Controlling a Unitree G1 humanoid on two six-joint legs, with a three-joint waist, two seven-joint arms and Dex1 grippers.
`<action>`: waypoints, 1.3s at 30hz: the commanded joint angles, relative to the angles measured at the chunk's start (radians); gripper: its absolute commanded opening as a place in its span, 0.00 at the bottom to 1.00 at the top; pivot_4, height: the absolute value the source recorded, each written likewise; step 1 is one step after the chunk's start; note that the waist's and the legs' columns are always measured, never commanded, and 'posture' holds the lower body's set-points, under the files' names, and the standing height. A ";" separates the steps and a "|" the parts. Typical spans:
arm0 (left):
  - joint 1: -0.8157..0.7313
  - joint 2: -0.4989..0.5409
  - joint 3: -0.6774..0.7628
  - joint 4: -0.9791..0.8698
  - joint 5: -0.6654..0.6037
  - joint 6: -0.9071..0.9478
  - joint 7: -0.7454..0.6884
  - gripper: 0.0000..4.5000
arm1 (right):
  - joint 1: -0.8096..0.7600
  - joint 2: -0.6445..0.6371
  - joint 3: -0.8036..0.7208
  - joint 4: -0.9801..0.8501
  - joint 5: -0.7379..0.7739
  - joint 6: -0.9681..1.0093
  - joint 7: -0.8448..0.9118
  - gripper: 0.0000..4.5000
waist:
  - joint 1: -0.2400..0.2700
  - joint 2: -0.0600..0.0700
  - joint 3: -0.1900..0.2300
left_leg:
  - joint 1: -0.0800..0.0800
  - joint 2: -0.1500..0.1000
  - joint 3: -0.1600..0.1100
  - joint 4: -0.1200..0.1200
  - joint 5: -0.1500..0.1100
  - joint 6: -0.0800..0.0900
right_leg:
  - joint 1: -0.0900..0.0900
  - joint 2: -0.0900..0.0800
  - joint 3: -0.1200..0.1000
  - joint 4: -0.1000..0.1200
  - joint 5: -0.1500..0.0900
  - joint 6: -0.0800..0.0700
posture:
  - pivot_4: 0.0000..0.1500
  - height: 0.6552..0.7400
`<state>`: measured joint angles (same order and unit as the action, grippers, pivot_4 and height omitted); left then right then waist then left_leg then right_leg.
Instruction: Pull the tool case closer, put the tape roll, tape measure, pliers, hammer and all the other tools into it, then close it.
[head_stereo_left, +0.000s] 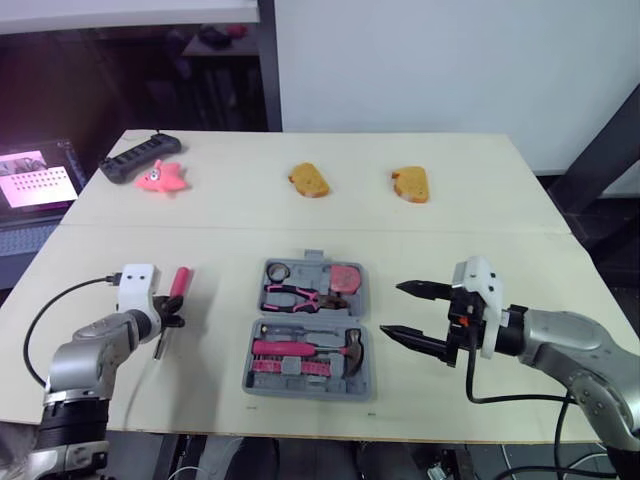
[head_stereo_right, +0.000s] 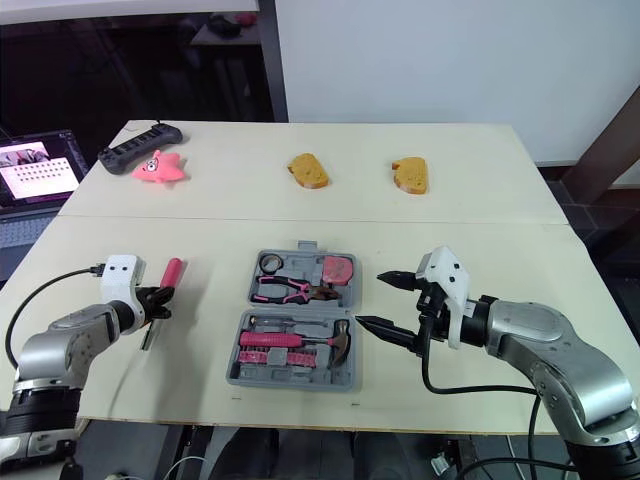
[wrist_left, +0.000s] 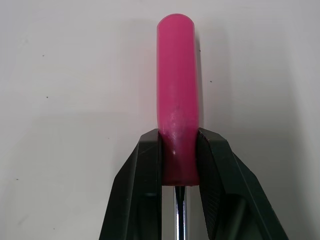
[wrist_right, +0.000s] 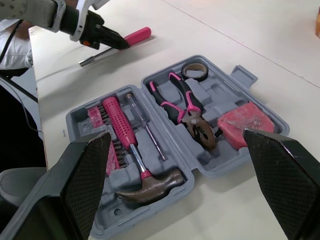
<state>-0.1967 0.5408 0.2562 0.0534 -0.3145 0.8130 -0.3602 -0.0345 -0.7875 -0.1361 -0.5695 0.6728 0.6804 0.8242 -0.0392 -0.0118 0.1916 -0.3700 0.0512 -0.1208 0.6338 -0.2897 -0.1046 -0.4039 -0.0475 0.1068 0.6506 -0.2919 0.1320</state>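
Observation:
The grey tool case (head_stereo_left: 308, 392) lies open at the table's near middle. It holds a tape roll (head_stereo_left: 278, 270), pliers (head_stereo_left: 300, 297), a red tape measure (head_stereo_left: 345, 277), a pink-handled hammer (head_stereo_left: 310, 350) and a thin screwdriver (wrist_right: 150, 135). Left of the case, a pink-handled screwdriver (head_stereo_left: 179, 281) rests on the table. My left gripper (head_stereo_left: 172, 320) is shut on the lower end of its handle (wrist_left: 177, 70). Just right of the case, my right gripper (head_stereo_left: 393, 309) hovers open with its fingertips (head_stereo_left: 405, 289) pointing at the case, holding nothing.
At the far left lie a black power strip (head_stereo_left: 140, 155) and a pink toy (head_stereo_left: 162, 178). Two toast-coloured pieces (head_stereo_left: 309, 180) (head_stereo_left: 411, 184) sit at the far middle. A lit screen (head_stereo_left: 35, 180) stands off the table's left edge.

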 joint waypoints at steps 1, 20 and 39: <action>0.047 -0.018 -0.045 -0.042 -0.008 0.001 -0.040 0.10 | 0.005 -0.004 -0.027 -0.044 0.021 -0.003 -0.006 1.00 | 0.000 0.000 0.000 | 0.000 0.000 0.000 0.000 0.000 0.000 | 0.000 0.000 0.000 0.000 0.000 0.000 | 1.00 1.00; 0.329 -0.201 -0.074 -0.406 -0.008 0.097 0.126 0.10 | -0.016 -0.013 -0.003 -0.024 0.009 0.006 -0.001 1.00 | 0.001 0.004 -0.003 | 0.001 0.000 0.000 0.001 0.000 0.000 | 0.002 0.000 0.000 -0.001 0.000 0.000 | 1.00 1.00; 0.265 -0.038 0.114 -0.653 -0.191 0.285 0.034 0.96 | -0.006 -0.006 -0.016 -0.027 0.012 0.004 -0.011 1.00 | 0.000 -0.003 0.001 | 0.011 0.000 0.000 -0.002 0.000 0.000 | 0.010 0.001 0.001 -0.002 -0.003 -0.003 | 1.00 1.00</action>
<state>0.0903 0.4677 0.3123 -0.5410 -0.4677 1.0684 -0.2981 -0.0400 -0.7942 -0.1289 -0.5767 0.6721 0.6917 0.8165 -0.0396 -0.0149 0.1929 -0.3595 0.0510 -0.1211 0.6316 -0.2897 -0.1048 -0.3944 -0.0471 0.1075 0.6481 -0.2946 0.1285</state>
